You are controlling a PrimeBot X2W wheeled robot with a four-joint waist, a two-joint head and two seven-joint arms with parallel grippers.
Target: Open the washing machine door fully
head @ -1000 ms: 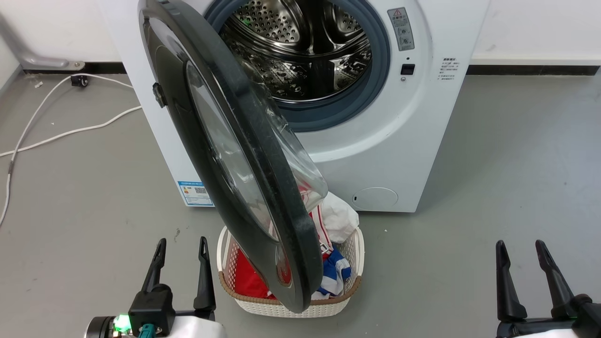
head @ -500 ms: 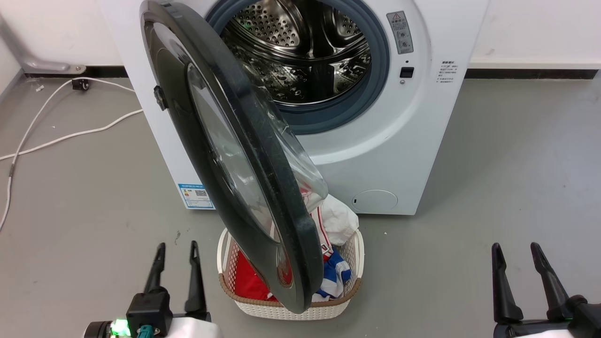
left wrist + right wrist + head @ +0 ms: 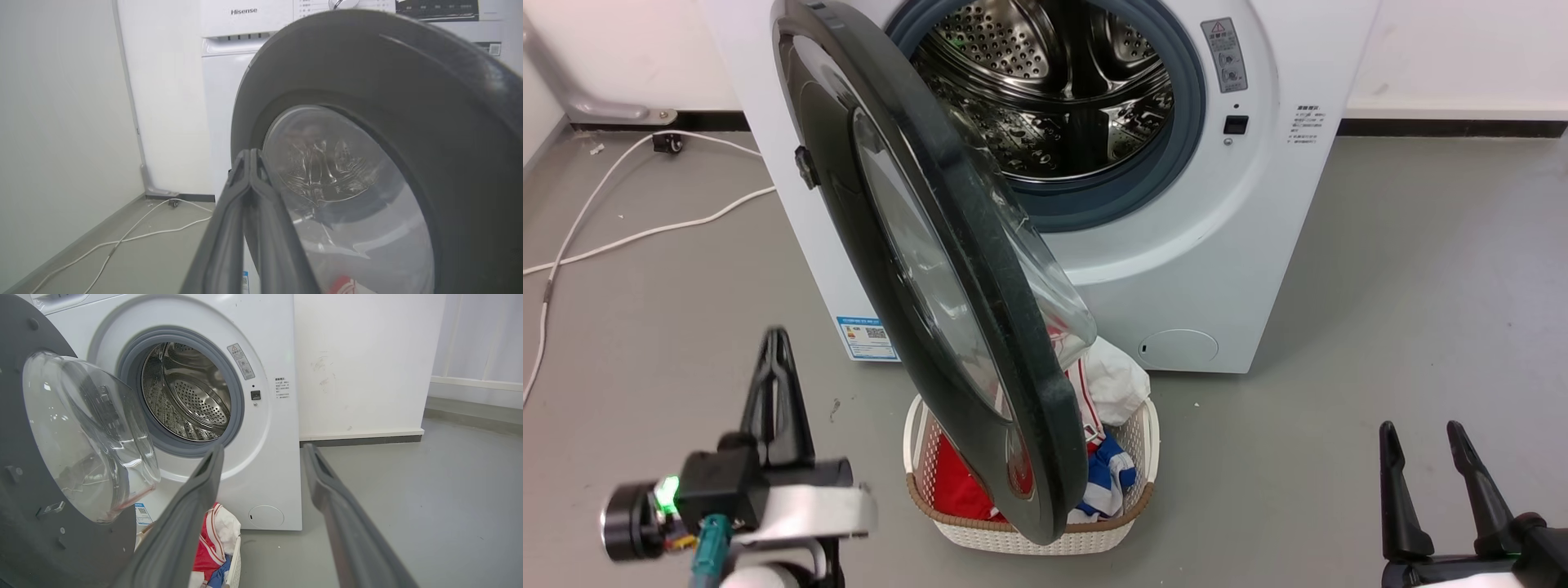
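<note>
Left wrist view: left gripper (image 3: 249, 157) has its jaws pressed together, empty, and the washing machine door (image 3: 367, 73) stands partly open just past the tips. Beyond it, "Hisense" on the washing machine (image 3: 245, 22). Right gripper (image 3: 263, 451) has its jaws spread, empty, with the door off to their left.

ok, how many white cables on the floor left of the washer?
2. The rear cable leaves the left side of the washing machine near the wall and arcs forward; the nearer cable runs straight out leftward. Both exit the frame at left, so they may join.
</note>
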